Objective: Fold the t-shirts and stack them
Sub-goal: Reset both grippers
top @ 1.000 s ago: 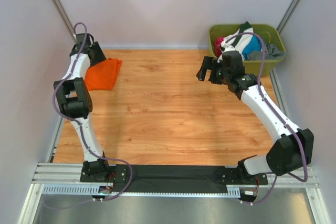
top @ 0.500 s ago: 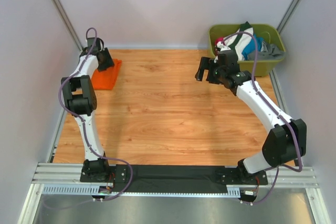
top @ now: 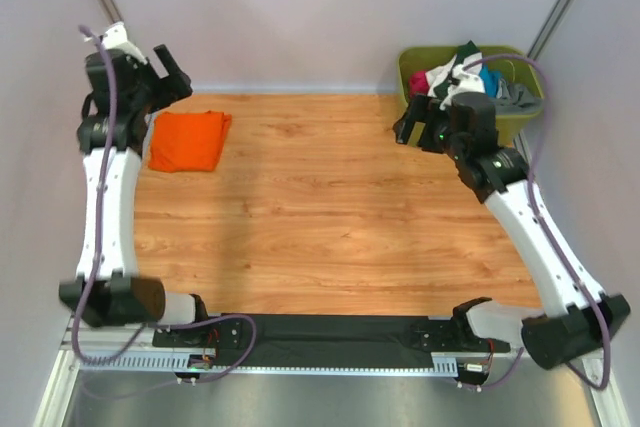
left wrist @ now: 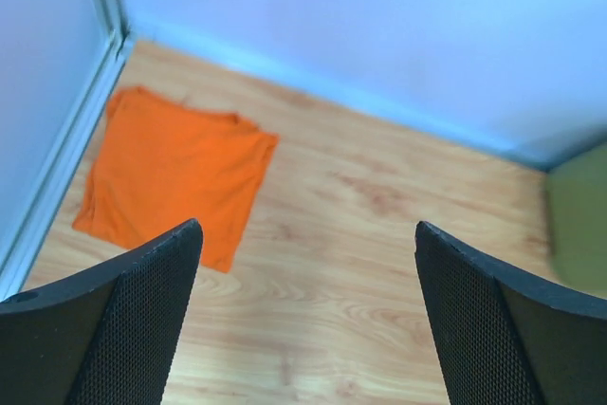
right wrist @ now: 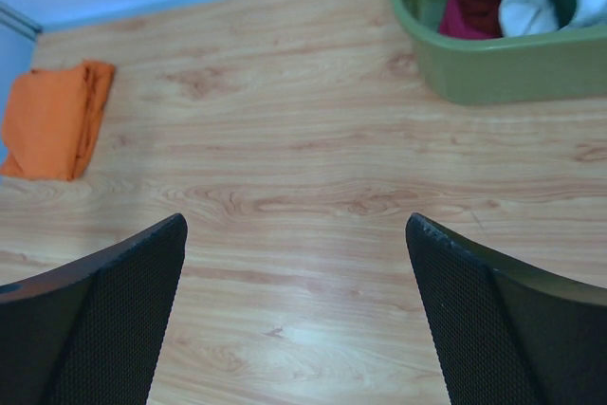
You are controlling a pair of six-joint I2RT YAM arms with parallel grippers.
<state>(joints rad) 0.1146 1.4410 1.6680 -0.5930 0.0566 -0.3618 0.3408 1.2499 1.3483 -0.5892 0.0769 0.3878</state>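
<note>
Orange t-shirt [top: 188, 141] lies folded flat at the far-left corner of the wooden bench [top: 320, 217], close to the side rail. Soft, light cloth; judged floppy, likely to sag or unfold if lifted by one point. Best hold: pinch through all layers at an edge or corner. Left hand [left wrist: 305, 234] hangs above it, jaws wide, empty, clear of the cloth. Right hand [right wrist: 295, 225] is also spread wide and empty, near the olive-green tub [top: 516, 125] at far right. Crumpled garments [top: 462, 75] are heaped in the tub: white, red, teal, grey. Probable next pick comes from there.
</note>
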